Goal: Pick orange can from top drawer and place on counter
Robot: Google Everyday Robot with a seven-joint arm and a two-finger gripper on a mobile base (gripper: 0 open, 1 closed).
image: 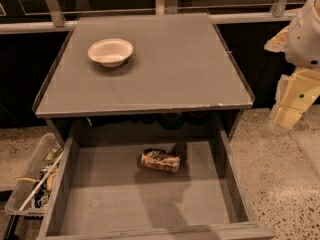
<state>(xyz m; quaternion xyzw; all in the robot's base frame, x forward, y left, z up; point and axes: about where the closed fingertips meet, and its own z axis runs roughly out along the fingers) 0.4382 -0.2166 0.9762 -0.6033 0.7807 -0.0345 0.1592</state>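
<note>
The orange can point(160, 161) lies on its side on the bottom of the open top drawer point(115, 199), near the back and a little right of the middle. The counter point(170, 74) is the grey tabletop right above the drawer's back. My gripper point(294, 103) hangs at the right edge of the view, beyond the counter's right side, above the floor. It is well apart from the can and higher than the drawer, with nothing seen in it.
A white bowl point(110, 51) stands on the counter's back left part. A clear plastic bin point(30, 184) with clutter sits on the floor left of the drawer. Speckled floor point(285, 184) lies to the right. A rail point(150, 21) and dark panels run behind the counter.
</note>
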